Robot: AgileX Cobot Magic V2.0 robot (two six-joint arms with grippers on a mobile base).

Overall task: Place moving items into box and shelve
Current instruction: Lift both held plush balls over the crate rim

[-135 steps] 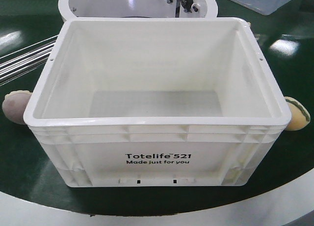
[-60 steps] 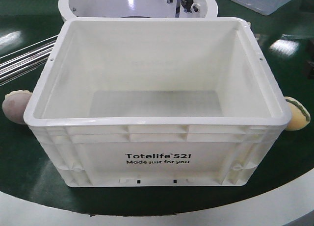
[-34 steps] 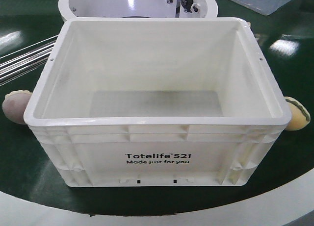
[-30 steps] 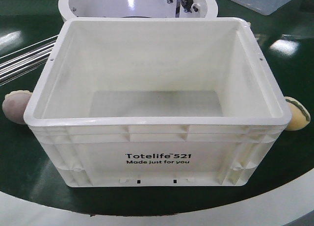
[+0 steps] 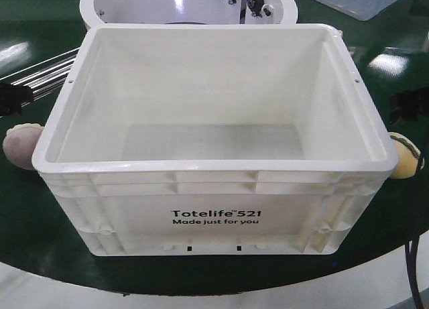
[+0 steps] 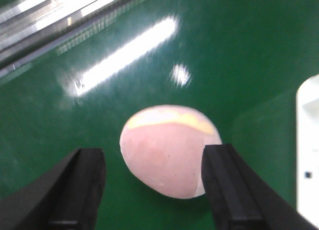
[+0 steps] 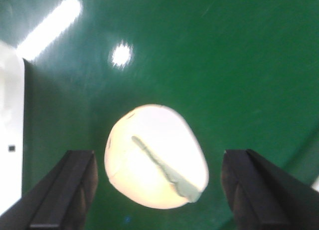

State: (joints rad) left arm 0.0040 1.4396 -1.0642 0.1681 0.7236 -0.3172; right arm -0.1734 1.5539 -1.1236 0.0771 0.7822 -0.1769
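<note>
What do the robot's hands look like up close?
The left tool and the right tool each have two flat, matte black fingers with squared tips. No markings show. In the front view, a thin black cable hangs beside the right arm.

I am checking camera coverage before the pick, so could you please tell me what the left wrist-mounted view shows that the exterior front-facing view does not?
Only the left wrist-mounted view shows the left gripper with jaws open and the pinkish-brown toy whole between them. Only the exterior front-facing view shows the white crate entire, empty, with its print, and the pale yellow toy beside it. Both show that pinkish-brown toy, some crate rim and the green table.
</note>
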